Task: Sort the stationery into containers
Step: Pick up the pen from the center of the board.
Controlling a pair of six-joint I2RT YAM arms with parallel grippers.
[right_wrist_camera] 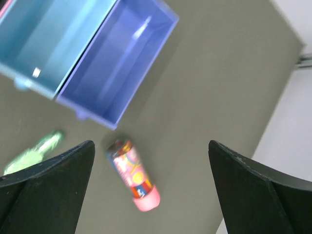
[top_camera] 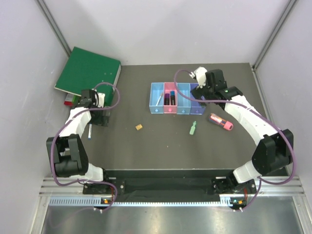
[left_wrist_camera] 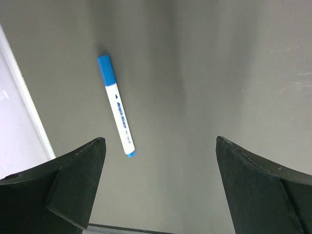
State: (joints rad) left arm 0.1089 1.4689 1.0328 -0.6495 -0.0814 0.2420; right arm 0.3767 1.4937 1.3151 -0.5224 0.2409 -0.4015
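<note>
Binder [top_camera: 87, 71] far left by left gripper [left_wrist_camera: 160, 145], pink tube [right_wrist_camera: 133, 175] beside purple bin [right_wrist_camera: 122, 61]

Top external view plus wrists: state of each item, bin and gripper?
Left gripper: open, empty.
Right gripper: open, empty.
Blue-capped white pen: capped, loose on table.
Chunky pink-red tube: lying on table.
Small green piece: loose on table.
Tiny orange piece: loose on table.
Pink translucent bin: holds dark markers.
Leftmost light-blue bin: holds thin stick.
Purple translucent bin: empty.
Green binder: closed, flat.

Diffuse, even light is cast and only faint shadows are seen. The right wrist view is blurred around the purple bin [right_wrist_camera: 117, 63].
</note>
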